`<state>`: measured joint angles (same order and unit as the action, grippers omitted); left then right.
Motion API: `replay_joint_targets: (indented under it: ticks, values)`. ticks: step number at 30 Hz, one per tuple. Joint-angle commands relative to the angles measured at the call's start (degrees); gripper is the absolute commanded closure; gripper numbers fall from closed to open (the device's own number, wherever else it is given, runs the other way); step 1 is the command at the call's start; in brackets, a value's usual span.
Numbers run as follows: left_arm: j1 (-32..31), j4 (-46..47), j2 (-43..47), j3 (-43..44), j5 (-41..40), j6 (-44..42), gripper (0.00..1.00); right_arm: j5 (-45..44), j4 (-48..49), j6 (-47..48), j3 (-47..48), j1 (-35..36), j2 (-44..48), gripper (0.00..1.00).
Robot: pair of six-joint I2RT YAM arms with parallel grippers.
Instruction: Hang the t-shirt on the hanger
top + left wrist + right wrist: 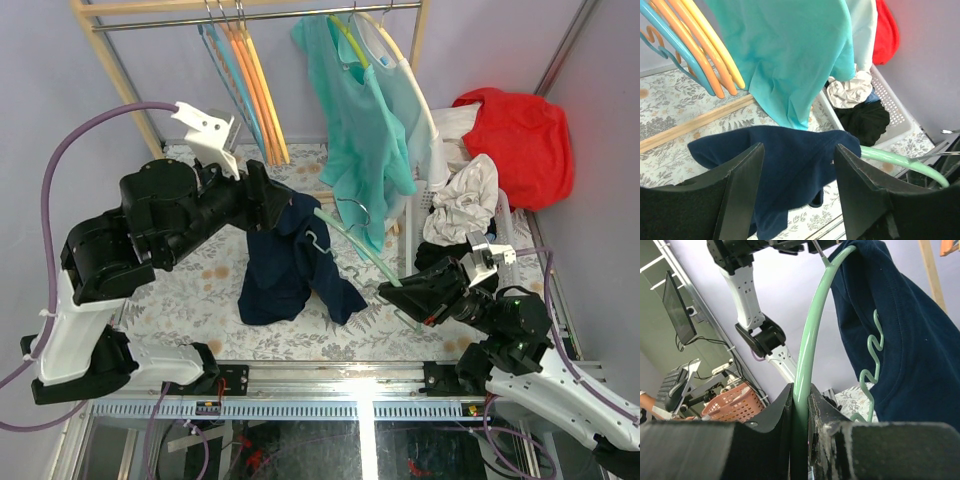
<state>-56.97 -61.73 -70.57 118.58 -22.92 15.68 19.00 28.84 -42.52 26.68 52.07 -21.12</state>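
Right gripper clamps the hanger tight; left gripper gapes wide, seemingly holding nothing. Pinch the t-shirt collar, then draw it gently along that arm.

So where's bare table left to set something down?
Bare floral table lies between the left arm and the t-shirt, and along the near edge. Crowded right: hanger, right gripper, basket; teal shirt behind.

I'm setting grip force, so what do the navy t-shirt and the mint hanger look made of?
The t-shirt looks like soft, matte knit cloth, probably cotton: it hangs in limp folds with no shine. The hanger looks like smooth, slightly glossy moulded plastic: a round bar in an even pale green with soft highlights.
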Motion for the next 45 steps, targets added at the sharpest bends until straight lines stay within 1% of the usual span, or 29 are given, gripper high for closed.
replay_joint_targets:
  ticks: [1,8,12,18,22,30,33,39,45]
  values:
    - [-0.33,-2.40,-0.14,1.33,0.00,-3.11,0.42,4.02,7.83,-1.38,5.55,-0.06,-0.45,1.00]
    - [-0.29,-3.41,4.09,1.21,5.76,-1.28,0.41,4.99,8.11,-1.53,5.99,-0.05,-1.03,1.00]
    - [-0.33,-5.49,3.77,1.61,6.18,-1.73,0.40,5.09,8.57,-2.06,5.55,-0.12,-0.64,1.00]
    - [-0.27,-5.76,4.52,1.19,10.87,-2.23,0.38,5.05,8.43,-2.19,5.07,-0.05,-0.71,1.00]
    - [-0.28,-7.69,5.00,2.69,11.01,-2.32,0.37,5.63,8.98,-2.42,5.14,-0.11,-1.51,1.00]
    - [-0.31,-10.06,3.48,2.32,9.12,-4.35,0.37,7.18,9.47,-3.76,5.36,-0.09,-2.17,1.00]
    - [-0.25,-9.60,3.62,2.36,9.29,-4.98,0.36,8.43,8.79,-4.55,5.66,-0.05,-2.17,1.00]
    - [-0.30,-9.13,4.11,-0.04,12.04,-5.40,0.36,10.94,8.24,-7.00,5.67,-0.05,-1.96,1.00]
    - [-0.30,-8.93,5.23,-1.70,15.40,-4.92,0.37,9.80,4.83,-5.73,5.78,-0.11,0.20,1.00]
